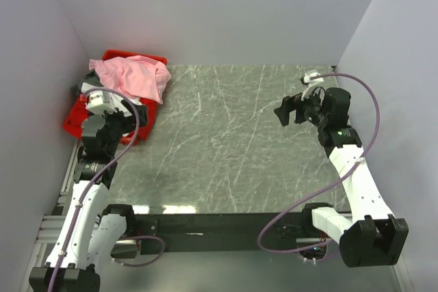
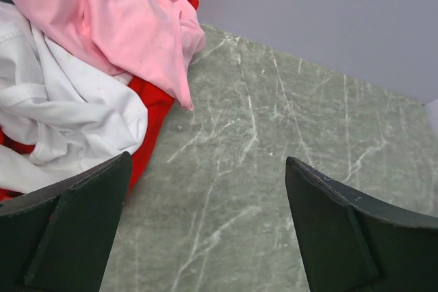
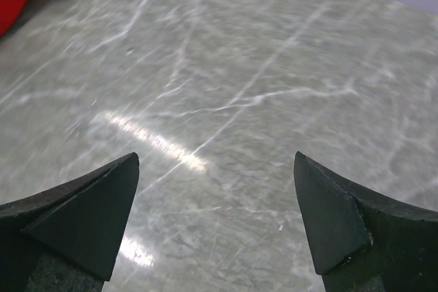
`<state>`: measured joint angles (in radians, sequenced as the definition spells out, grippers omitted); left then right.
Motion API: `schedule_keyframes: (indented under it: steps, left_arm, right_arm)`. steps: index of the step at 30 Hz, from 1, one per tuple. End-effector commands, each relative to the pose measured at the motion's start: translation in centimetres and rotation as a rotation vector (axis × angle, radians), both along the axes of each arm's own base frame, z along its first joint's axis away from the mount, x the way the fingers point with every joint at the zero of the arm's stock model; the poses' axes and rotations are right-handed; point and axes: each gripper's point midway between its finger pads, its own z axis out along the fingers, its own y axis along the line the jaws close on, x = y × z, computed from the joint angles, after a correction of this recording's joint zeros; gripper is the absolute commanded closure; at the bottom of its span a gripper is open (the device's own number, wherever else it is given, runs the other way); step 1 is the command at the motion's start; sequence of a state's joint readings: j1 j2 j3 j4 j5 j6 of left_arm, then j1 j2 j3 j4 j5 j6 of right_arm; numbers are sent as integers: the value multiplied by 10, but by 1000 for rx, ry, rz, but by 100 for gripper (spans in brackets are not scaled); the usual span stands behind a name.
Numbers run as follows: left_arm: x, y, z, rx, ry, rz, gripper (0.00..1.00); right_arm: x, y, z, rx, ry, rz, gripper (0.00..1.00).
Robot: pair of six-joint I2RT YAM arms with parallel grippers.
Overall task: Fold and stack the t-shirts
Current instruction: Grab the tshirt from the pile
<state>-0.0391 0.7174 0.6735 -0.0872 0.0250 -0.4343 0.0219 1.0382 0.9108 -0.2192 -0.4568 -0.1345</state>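
A lab test cell; plain walls [image 1: 205, 11] enclose the marbled table [image 1: 226, 148].

Pink t-shirt [image 2: 130, 25] in upper L of frame, crumpled, one fold hanging over the rim of the red bin [image 2: 154, 111], tip pointing down toward the surface [image 2: 274, 121]. White t-shirt [image 2: 61, 107] at mid L, bunched up, lying partly under the pink one, inside the bin. Surface is grey-green w/ white veins and fills centre & R. Pale wall [image 2: 328, 11] across upper R. Dark jaws at btm L & btm R corners, wide apart, surface showing btwn them.
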Motion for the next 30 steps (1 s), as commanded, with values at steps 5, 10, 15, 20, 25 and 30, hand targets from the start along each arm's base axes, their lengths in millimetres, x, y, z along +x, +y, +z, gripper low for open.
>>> schedule_keyframes:
  steps: [5,10,15,20,25,30]
  left_arm:
    - [15,9,35,-162,19,80,1]
    - [35,42,28,-292,99,182,2]
    - [50,57,17,-393,171,241,8]
    - [59,75,-10,-393,317,362,19]
    - [80,93,-20,-332,350,421,27]
    - [109,106,-9,-313,342,456,30]
  right_arm:
    - [-22,35,-5,-47,-9,287,0]
    - [-20,29,-9,-64,-3,257,0]
    - [-23,32,-12,-61,13,278,0]
    - [-26,36,-13,-50,28,309,0]
    - [-28,37,-15,-50,33,316,0]
    - [-28,37,-17,-48,36,319,1]
